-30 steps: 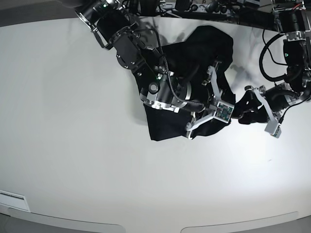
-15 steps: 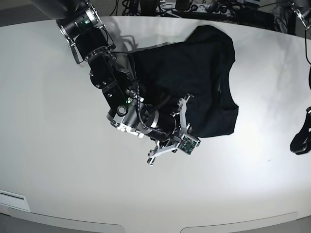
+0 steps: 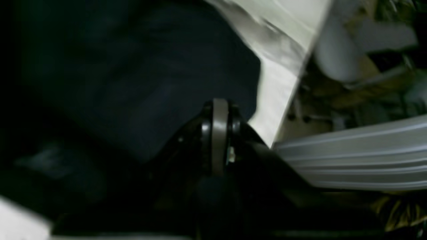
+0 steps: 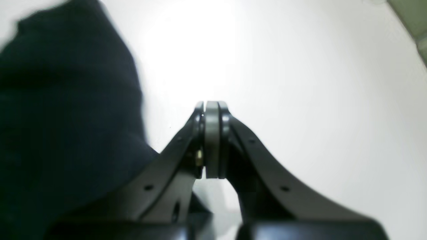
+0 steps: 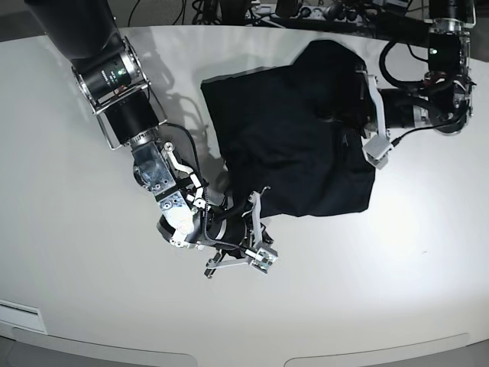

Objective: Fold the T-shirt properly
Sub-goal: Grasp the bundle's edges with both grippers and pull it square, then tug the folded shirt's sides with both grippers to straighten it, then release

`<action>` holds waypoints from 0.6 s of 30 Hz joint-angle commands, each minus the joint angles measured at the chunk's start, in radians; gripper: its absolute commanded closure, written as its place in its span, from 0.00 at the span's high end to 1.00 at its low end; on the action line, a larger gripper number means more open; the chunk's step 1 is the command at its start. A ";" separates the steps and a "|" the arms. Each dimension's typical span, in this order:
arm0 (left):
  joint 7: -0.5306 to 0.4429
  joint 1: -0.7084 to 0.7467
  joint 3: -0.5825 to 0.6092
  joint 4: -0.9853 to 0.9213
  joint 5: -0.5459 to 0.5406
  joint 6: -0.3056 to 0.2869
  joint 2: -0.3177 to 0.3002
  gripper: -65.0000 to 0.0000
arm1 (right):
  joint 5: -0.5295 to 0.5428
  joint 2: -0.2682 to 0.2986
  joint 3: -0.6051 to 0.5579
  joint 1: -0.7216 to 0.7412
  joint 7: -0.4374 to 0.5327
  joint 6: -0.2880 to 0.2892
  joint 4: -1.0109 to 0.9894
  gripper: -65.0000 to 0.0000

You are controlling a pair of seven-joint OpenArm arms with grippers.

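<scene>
The black T-shirt (image 5: 283, 138) lies spread on the white table (image 5: 382, 290), right of centre and toward the back. My right gripper (image 5: 252, 233) is shut and empty, just off the shirt's front left corner. In the right wrist view its pads (image 4: 211, 140) press together over bare table, with the shirt (image 4: 60, 116) to their left. My left gripper (image 5: 345, 118) reaches in over the shirt's right side. In the blurred left wrist view it (image 3: 220, 106) looks shut above the dark cloth (image 3: 133, 83) near the table's edge. No cloth shows between its jaws.
Cables and equipment (image 5: 306, 11) line the table's far edge. A white panel (image 5: 19, 313) sits at the front left rim. Beyond the table edge (image 3: 287, 100) in the left wrist view are clutter and a grey ribbed bar (image 3: 350, 160).
My right gripper moved down and left off the shirt toward the table's front. My left arm swung out to the right, then back over the shirt's right side. The shirt lies flatter.
</scene>
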 commanded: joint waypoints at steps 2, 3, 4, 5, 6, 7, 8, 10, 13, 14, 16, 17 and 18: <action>-0.008 0.008 0.036 0.016 0.039 -0.006 -0.014 0.00 | 0.018 0.021 0.005 0.021 0.006 0.031 -0.033 0.00; -0.008 0.019 0.053 0.016 0.073 -0.006 -0.015 0.00 | 0.043 0.034 0.005 0.010 -0.008 0.042 -0.040 0.00; -0.011 0.028 0.069 0.016 0.097 -0.006 -0.023 0.00 | 0.080 0.048 0.005 -0.005 -0.025 0.049 -0.040 0.00; -0.021 0.035 0.088 0.013 0.121 -0.006 -0.037 0.00 | 0.118 0.063 0.005 -0.017 -0.042 0.061 -0.038 0.00; -0.040 0.041 0.108 0.013 0.145 -0.006 -0.057 0.00 | 0.150 0.076 0.005 -0.030 -0.052 0.068 -0.036 0.00; -0.060 0.041 0.129 0.013 0.176 -0.006 -0.079 0.00 | 0.179 0.090 0.005 -0.043 -0.062 0.071 -0.032 0.00; -0.079 0.040 0.151 0.012 0.213 -0.006 -0.101 0.00 | 0.201 0.105 0.005 -0.054 -0.070 0.069 -0.022 0.00; -0.146 0.040 0.201 0.012 0.294 -0.006 -0.150 0.00 | 0.225 0.142 0.005 -0.085 -0.080 0.067 0.022 0.00; -0.282 0.037 0.298 0.011 0.479 -0.006 -0.225 0.00 | 0.255 0.210 0.006 -0.145 -0.114 0.056 0.133 0.00; -0.337 0.031 0.335 0.009 0.551 -0.006 -0.251 0.00 | 0.266 0.234 0.006 -0.167 -0.122 0.044 0.180 0.00; -0.432 -0.005 0.422 -0.012 0.684 -0.006 -0.299 0.00 | 0.279 0.282 0.006 -0.209 -0.131 0.019 0.271 0.00; -0.467 -0.034 0.468 -0.027 0.737 -0.006 -0.319 0.00 | 0.278 0.301 0.006 -0.228 -0.135 0.003 0.315 0.00; -0.492 -0.065 0.514 -0.047 0.782 -0.006 -0.337 0.00 | 0.278 0.321 0.006 -0.247 -0.138 -0.016 0.359 0.00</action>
